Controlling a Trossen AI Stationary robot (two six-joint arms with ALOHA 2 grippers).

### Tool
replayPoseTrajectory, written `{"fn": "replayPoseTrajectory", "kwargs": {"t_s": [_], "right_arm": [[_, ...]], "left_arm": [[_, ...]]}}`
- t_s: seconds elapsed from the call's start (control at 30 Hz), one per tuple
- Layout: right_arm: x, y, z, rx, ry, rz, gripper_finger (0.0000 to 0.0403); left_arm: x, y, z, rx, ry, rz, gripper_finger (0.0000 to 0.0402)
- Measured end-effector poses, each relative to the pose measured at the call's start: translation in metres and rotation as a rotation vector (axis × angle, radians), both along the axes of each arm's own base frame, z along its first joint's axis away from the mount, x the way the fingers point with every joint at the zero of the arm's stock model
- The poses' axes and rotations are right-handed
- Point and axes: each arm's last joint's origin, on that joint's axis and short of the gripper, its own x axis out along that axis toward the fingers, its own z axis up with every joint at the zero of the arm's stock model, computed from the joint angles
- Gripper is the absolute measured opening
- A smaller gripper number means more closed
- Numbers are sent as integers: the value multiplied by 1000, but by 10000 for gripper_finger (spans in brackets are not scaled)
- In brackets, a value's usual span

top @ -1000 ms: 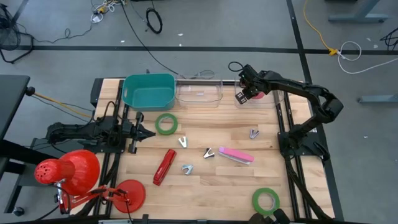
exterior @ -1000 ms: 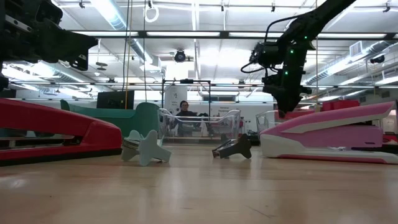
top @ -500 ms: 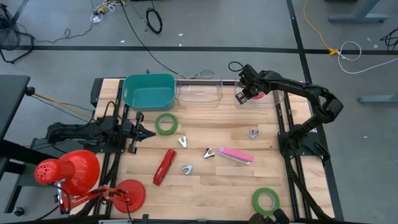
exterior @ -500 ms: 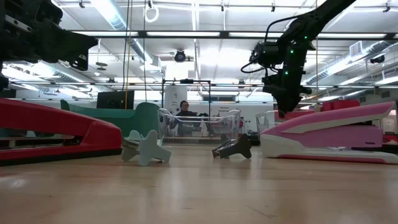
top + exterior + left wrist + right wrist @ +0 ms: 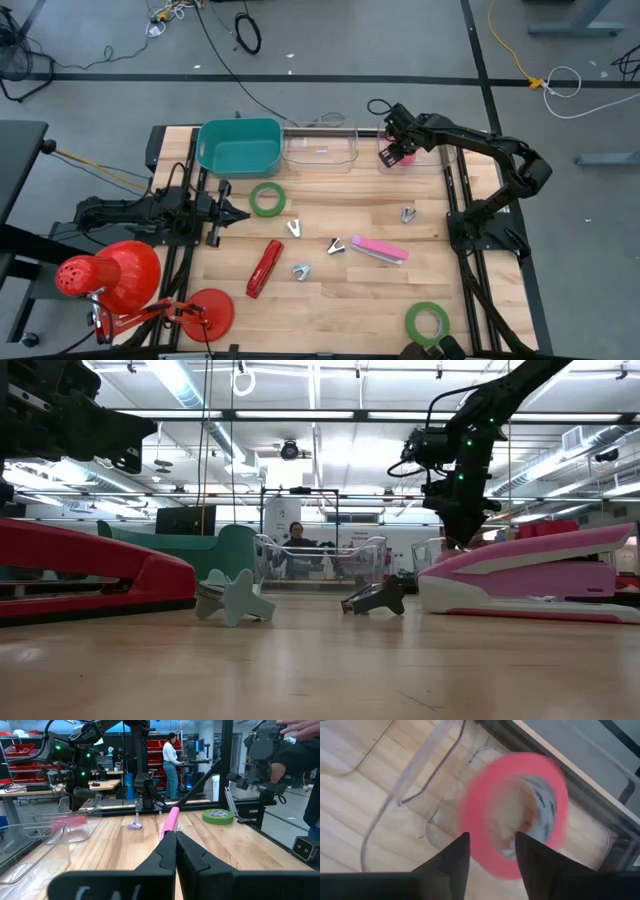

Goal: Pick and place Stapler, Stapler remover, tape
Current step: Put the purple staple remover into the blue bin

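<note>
Red-pink tape roll (image 5: pixel 512 815), seemingly loose beyond parted hand (image 5: pixel 490 851) fingers

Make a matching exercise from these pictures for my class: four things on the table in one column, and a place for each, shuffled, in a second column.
Things
1. red stapler
2. pink stapler
3. teal bin
4. red-pink tape roll

Places
A. at the table's far edge, next to a clear container
B. right below the right pincer, over a clear bin
C. lying on the wood to the right of a small staple remover
D. lying on the wood below the green tape roll nearest the left pincer

Pairs: 1-D, 2-C, 3-A, 4-B
</note>
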Motion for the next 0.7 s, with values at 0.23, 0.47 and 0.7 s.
{"fn": "replayPoseTrajectory", "kwargs": {"t_s": [0.23,0.47,0.7], "right_arm": [[0,0,0,1,-1,-3,206],[0,0,0,1,-1,-2,215],[1,1,0,25,-24,9,212]], "left_arm": [[0,0,0,0,0,0,3],[0,0,0,0,0,0,3],[0,0,0,0,0,0,3]]}}
